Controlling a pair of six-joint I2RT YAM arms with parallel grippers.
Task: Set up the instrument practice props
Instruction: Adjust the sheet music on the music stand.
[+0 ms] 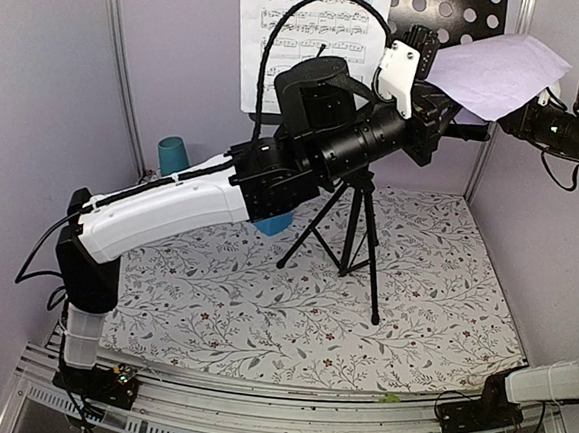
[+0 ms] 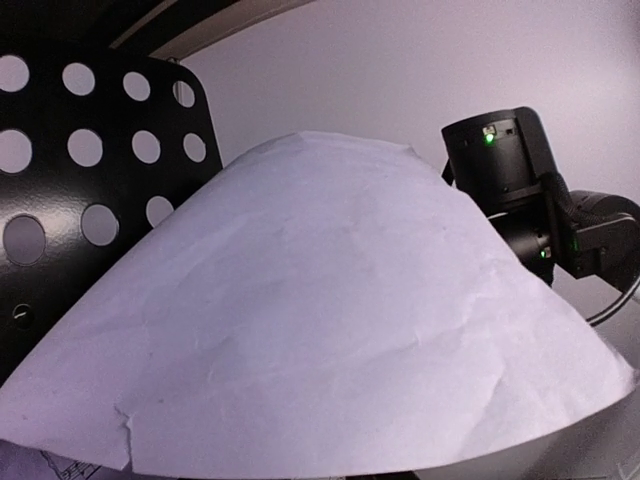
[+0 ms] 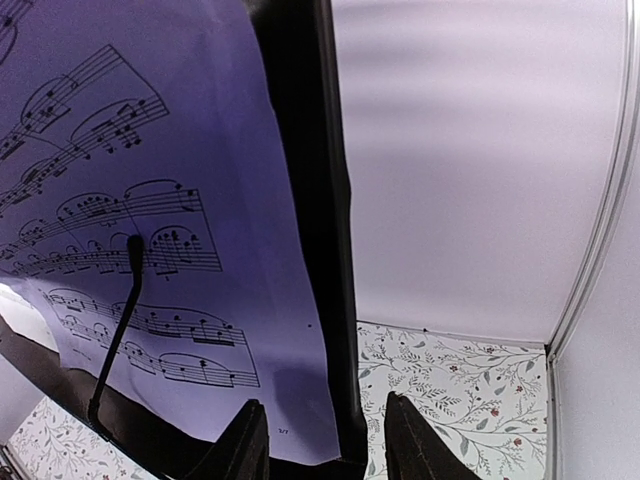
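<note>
Lavender printed sheet-music page (image 1: 496,72) is bulging off the black perforated stand tray (image 1: 456,9), upper right of frame. My right claw (image 3: 322,410) straddles its corner, jaws apart. Left claw (image 1: 429,67): can't tell. I'd flatten it slowly before letting go.

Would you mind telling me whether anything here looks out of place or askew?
Yes: the lavender page is not flat on the perforated tray. It bows up in a hump and juts past the tray's right side toward the right gripper, while the white page lies flat.
</note>
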